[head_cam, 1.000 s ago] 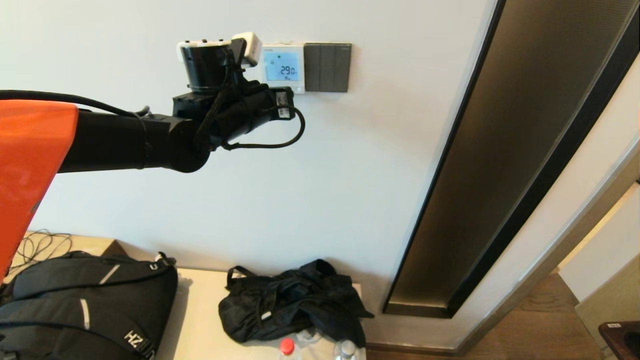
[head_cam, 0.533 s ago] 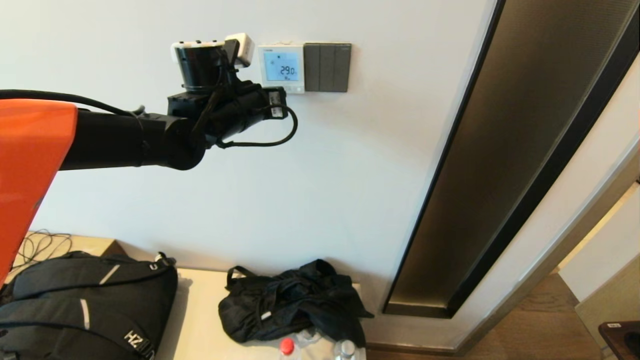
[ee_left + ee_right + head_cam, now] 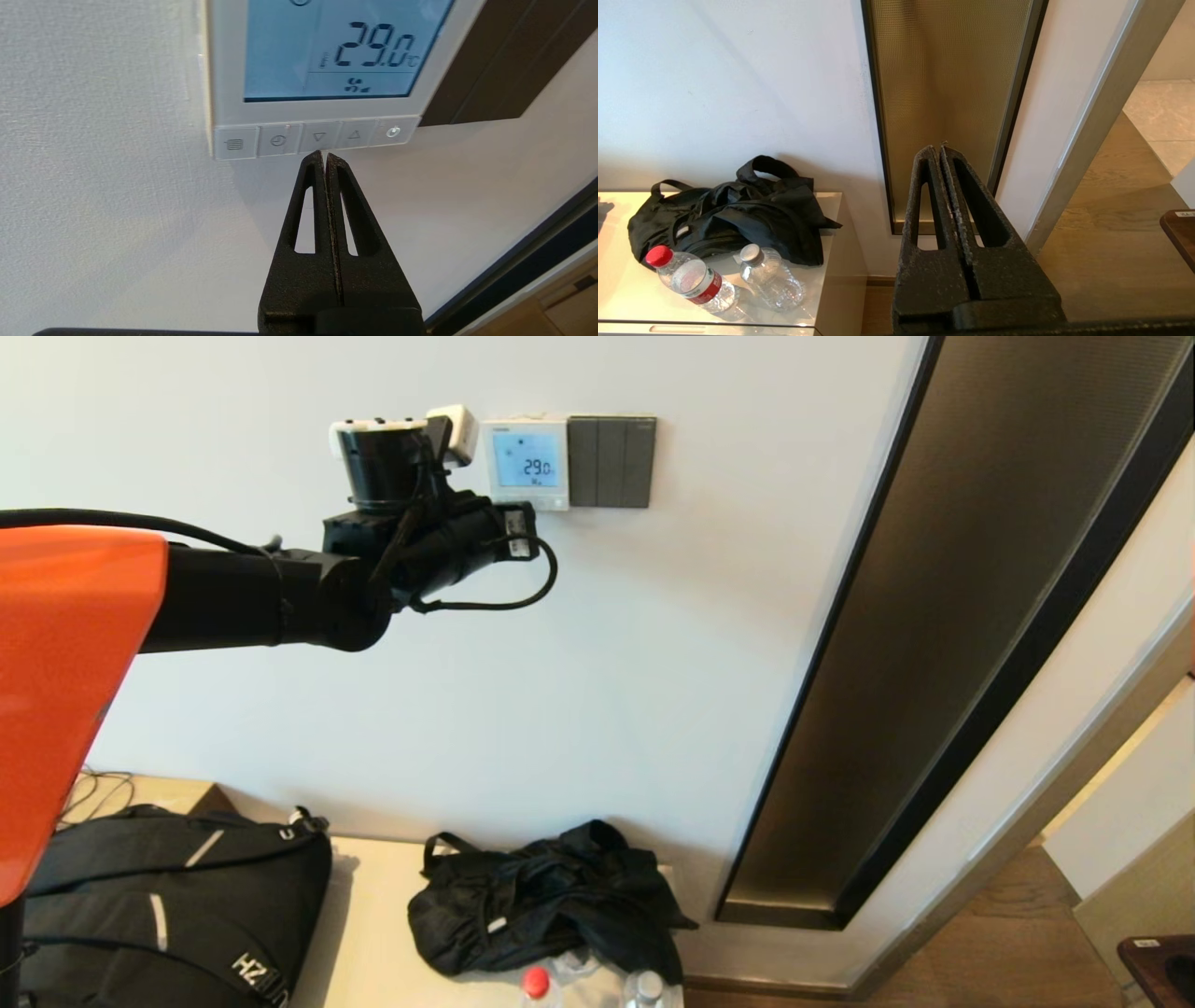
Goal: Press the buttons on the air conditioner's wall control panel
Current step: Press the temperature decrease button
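Five little pale buttons (image 3: 314,138) run along the bottom strip of the white control panel (image 3: 526,463), which sits high on the wall just left of a dark grey switch plate (image 3: 611,462), edges touching or nearly so. The screen (image 3: 343,46) glows light blue and reads 29.0 with a small fan symbol under it. From the left wrist camera the buttons show a list icon, a clock, a down arrow, an up arrow and a power symbol.

The left gripper (image 3: 323,156) is right up at the panel, jaws pressed together into a single point with nothing between them. The tip sits at the lower edge of the button strip, under the down arrow button. Can't honestly tell if it's touching the strip or hanging just off it. In the head view the left arm reaches up from the left side, and its wrist covers the wall just beside the panel's left edge.

The right gripper (image 3: 941,151) is parked low, only seen by its own wrist camera, jaws also pressed together and empty, pointed toward a tall gold-brown wall panel (image 3: 943,93).

Down below there's a pale cabinet top (image 3: 738,294) with a crumpled black bag (image 3: 733,214) and two water bottles (image 3: 693,282), one red cap and one grey. A black backpack (image 3: 168,905) sits further left.
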You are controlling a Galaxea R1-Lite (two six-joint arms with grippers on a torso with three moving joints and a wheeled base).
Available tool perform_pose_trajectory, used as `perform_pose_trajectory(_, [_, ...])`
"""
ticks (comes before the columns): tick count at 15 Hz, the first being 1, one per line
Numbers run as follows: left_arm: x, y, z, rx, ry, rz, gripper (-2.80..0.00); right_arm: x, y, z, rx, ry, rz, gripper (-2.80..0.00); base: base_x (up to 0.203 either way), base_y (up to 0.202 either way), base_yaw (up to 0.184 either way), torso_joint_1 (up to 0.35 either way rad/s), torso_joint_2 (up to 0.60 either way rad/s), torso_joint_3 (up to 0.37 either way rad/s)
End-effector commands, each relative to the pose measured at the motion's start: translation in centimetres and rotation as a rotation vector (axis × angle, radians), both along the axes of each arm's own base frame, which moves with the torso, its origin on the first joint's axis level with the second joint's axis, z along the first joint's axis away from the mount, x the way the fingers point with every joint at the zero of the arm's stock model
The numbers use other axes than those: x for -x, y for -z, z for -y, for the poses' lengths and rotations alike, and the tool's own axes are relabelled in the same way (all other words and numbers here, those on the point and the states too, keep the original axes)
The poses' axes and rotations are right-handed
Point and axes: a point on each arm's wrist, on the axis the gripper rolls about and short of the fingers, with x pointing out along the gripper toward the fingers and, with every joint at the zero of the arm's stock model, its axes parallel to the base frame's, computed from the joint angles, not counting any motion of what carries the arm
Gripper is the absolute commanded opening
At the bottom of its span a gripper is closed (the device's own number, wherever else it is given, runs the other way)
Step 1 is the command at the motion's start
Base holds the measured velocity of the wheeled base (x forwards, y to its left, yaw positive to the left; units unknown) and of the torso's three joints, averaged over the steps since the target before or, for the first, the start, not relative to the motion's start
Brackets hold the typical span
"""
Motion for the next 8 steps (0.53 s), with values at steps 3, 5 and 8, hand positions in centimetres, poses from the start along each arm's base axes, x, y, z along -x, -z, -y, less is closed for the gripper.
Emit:
perform_pose_trajectory(3, [-0.93, 0.24, -0.43, 0.001, -0.015, 0.001, -2.8, -0.01, -0.02, 0.0, 0.0, 0.0, 0.0, -2.8, 0.0, 0.0, 0.0, 0.0, 0.0, 0.0])
perform_pose_trajectory(5, [-0.95, 0.16, -0.49, 0.002, -0.017, 0.004, -2.8, -0.01, -0.02, 0.0, 0.0, 0.0, 0.0, -2.8, 0.0, 0.0, 0.0, 0.0, 0.0, 0.0])
perform_pose_trajectory(8, [-1.01, 0.04, -0.74, 0.004, -0.022, 0.007, -2.8, -0.01, -0.01, 0.0, 0.0, 0.0, -0.001, -2.8, 0.0, 0.0, 0.0, 0.0, 0.0, 0.0])
